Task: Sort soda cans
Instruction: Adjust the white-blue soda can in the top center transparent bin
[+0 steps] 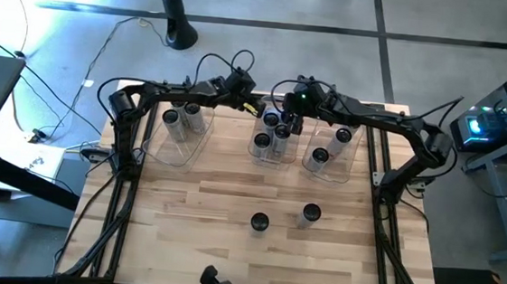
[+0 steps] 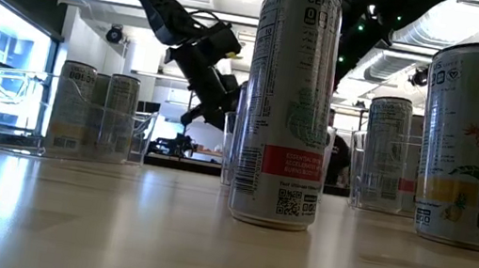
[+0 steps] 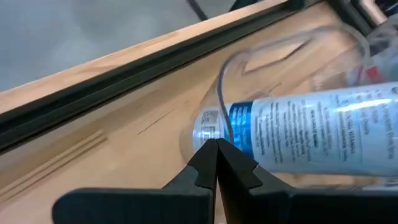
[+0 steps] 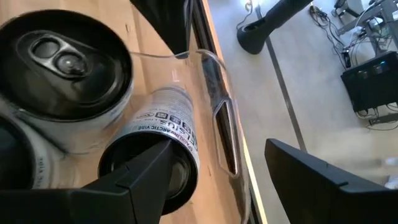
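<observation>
Three clear bins stand along the table's far side: left, middle and right, each with soda cans upright inside. Two loose cans stand upright on the wood nearer the front; in the low view they are large. My left gripper is shut, its tips at the middle bin's far left rim. My right gripper is open over the middle bin's far end. It straddles the bin's wall, one finger above a can. My left gripper's shut tips come slanting down from the far side right at the middle bin's clear rim; I cannot tell whether they touch it. My right gripper's inner finger stands in front of a can's dark top; I cannot tell whether it touches the can.
Dark rails run along the table's far edge and both sides. The two arms come close together above the middle bin. Bare wood lies left of the two loose cans and in front of the bins.
</observation>
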